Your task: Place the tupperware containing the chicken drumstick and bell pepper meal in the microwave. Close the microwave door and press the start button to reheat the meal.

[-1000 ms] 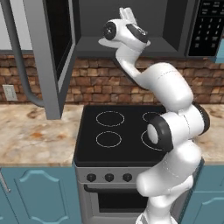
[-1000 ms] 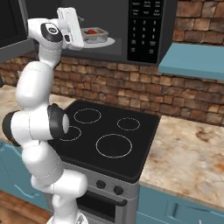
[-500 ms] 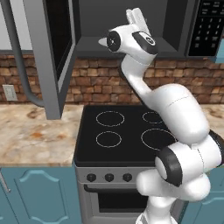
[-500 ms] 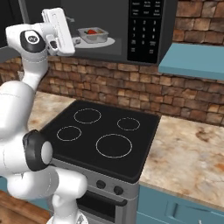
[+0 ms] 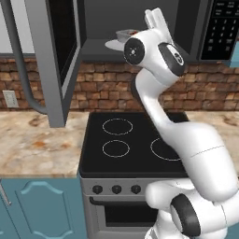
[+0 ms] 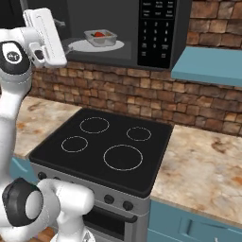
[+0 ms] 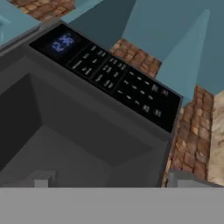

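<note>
Tupperware (image 6: pixel 100 37) sits on the turntable plate (image 6: pixel 94 46) inside the microwave (image 6: pixel 156 33), just beyond the end effector (image 6: pixel 45 35); placement looks done. End effector empty; finger spread unclear. Microwave door (image 5: pixel 58 56) open; closing and start press remain.

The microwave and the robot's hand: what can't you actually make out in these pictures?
- Tupperware on the turntable plate: too small in the right base view to tell the food beyond something red; in the left base view the arm covers most of it.
- Keypad panel: labels blurred in the hand view.
- Gripper: fingertips too indistinct to tell open or shut.
- Microwave door: top cut off by the left base view's edge.
</note>
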{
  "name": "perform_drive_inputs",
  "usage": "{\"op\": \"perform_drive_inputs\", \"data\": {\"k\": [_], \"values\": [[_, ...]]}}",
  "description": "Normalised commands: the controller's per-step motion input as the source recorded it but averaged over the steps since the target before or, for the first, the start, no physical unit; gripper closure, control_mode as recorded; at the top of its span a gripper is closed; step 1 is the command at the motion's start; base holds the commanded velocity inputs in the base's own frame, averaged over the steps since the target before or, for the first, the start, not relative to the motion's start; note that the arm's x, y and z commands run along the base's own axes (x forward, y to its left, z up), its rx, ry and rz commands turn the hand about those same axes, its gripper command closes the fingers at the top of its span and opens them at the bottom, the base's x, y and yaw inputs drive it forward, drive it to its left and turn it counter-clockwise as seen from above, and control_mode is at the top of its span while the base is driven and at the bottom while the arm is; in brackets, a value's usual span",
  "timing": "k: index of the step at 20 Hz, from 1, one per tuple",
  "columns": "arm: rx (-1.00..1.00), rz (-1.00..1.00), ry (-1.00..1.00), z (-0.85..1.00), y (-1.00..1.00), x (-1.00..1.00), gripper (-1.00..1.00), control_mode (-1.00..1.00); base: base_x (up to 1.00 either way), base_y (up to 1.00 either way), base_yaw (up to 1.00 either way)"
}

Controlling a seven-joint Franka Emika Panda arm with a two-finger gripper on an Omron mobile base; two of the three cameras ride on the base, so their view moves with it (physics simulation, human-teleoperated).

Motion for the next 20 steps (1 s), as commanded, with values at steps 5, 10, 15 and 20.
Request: {"op": "perform_drive_inputs", "data": {"k": [5, 10, 15, 20], "values": [[-0.28, 0.41, 0.00, -0.01, 0.14, -1.00, -1.00, -1.00, 0.00, 0.00, 0.00], [-0.31, 0.46, 0.00, 0.00, 0.09, -1.00, -1.00, -1.00, 0.00, 0.00, 0.00], [-0.29, 0.39, 0.10, 0.02, 0.39, -1.00, -1.00, -1.00, 0.00, 0.00, 0.00], [-0.43, 0.23, 0.22, 0.08, 0.60, -0.86, -1.00, -1.00, 0.00, 0.00, 0.00]]}}
